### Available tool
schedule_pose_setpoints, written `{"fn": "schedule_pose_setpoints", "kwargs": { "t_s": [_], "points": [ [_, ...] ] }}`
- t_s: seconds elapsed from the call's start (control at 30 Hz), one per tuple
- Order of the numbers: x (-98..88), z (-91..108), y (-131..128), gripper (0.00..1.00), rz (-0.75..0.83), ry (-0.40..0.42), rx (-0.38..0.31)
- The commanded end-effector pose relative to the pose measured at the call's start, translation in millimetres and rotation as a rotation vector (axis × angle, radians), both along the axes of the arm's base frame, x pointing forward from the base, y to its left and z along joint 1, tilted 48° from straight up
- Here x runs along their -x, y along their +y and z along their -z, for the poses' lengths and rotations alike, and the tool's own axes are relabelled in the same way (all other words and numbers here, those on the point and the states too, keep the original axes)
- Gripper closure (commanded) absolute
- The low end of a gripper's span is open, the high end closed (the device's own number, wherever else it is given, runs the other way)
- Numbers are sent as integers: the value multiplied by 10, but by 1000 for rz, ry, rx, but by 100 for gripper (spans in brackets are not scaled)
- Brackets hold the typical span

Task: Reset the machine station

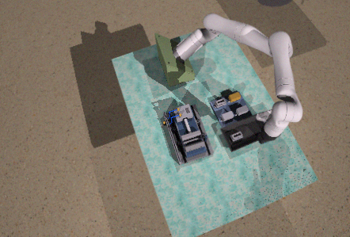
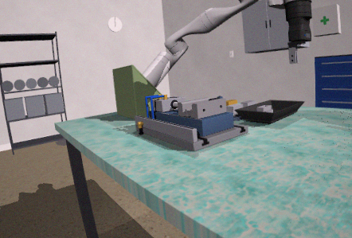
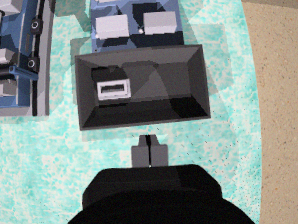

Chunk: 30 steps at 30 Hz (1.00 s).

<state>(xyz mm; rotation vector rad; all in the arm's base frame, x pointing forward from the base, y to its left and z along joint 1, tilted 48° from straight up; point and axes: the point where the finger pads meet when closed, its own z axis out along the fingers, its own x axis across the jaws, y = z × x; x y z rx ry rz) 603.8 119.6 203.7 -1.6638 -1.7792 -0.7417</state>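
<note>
My gripper [image 3: 148,145] is shut and empty. It hangs high above the near edge of the black outfeed tray [image 3: 141,94], as the side view shows [image 2: 293,56]. One finished part [image 3: 113,90] lies pocket up in the left half of the tray. Beyond the tray is the infeed plate [image 3: 133,19]. The vise [image 1: 188,132] stands to the left of the tray, with blue hoses at its far end.
A green wedge-shaped block [image 1: 171,59] stands at the back of the table by the arm's base. The arm's wrist [image 1: 283,112] hangs over the tray's right side. The table's edge runs to the right of the tray.
</note>
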Motion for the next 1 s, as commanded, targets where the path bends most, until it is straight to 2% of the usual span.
{"fn": "schedule_pose_setpoints", "kwargs": {
  "t_s": [0.0,0.97],
  "points": [
    [-4,23,44,100,8,7,-5],
    [8,324,373,100,9,7,-5]
  ]
}}
